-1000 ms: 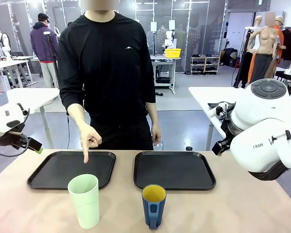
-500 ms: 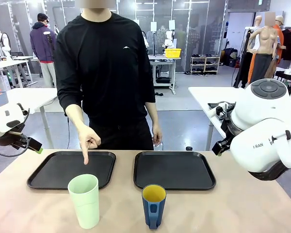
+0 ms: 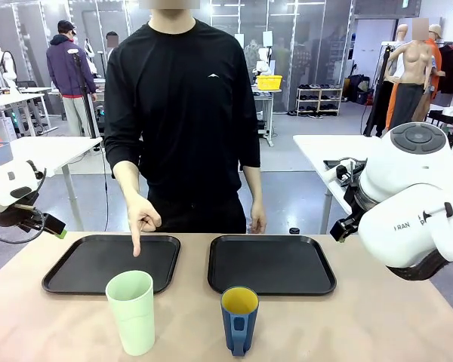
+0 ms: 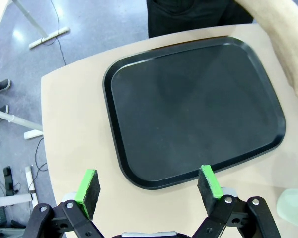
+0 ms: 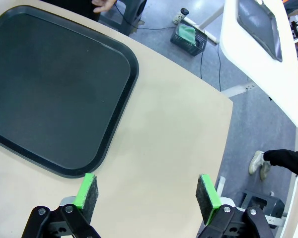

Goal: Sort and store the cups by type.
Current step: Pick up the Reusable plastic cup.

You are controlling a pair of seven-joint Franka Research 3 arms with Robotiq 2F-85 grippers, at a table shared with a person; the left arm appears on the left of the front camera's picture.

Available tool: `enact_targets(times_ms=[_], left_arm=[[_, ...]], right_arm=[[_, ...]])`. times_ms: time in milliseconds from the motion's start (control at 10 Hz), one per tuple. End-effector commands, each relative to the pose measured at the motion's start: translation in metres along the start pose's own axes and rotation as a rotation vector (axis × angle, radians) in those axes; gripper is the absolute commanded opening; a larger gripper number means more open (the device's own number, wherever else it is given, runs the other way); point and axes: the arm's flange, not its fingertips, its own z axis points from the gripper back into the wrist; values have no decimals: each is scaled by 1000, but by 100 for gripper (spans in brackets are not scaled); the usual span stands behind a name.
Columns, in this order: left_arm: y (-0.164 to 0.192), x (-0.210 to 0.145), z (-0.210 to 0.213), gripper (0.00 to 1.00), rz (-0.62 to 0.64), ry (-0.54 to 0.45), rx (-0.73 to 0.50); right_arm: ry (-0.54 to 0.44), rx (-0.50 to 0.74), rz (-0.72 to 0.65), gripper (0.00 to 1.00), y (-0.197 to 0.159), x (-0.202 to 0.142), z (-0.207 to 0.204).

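Observation:
A tall mint-green tumbler (image 3: 132, 311) stands near the table's front edge, left of centre. To its right is a dark blue handled mug (image 3: 239, 320), yellow inside. The tumbler's edge shows at the lower right of the left wrist view (image 4: 294, 209). My left gripper (image 4: 149, 191) hangs open high over bare table beside the left black tray (image 4: 188, 104), holding nothing. My right gripper (image 5: 146, 196) is open too, above bare table beside the right black tray (image 5: 49, 89). A person's hand (image 3: 141, 219) points one finger down at the left tray (image 3: 83, 268).
Two black trays lie side by side across the table's middle, the right one (image 3: 272, 264) behind the mug. The person stands at the far edge. My right arm's white body (image 3: 411, 204) bulks at the right; the left arm (image 3: 11, 192) is at the far left.
The person has shifted a little to the right; the pointing hand stays over the left tray. Neither arm nor either cup has moved.

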Motion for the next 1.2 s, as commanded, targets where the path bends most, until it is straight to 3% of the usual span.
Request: enact_targets(times_ms=[0, 700, 1100], left_arm=[[9, -7, -12, 100, -43, 27, 30], [37, -99, -4, 100, -269, 57, -121], [68, -125, -8, 100, -257, 120, -96]], right_arm=[[0, -1, 0, 100, 0, 0, 0], [0, -1, 0, 100, 0, 0, 0], [0, -1, 0, 100, 0, 0, 0]])
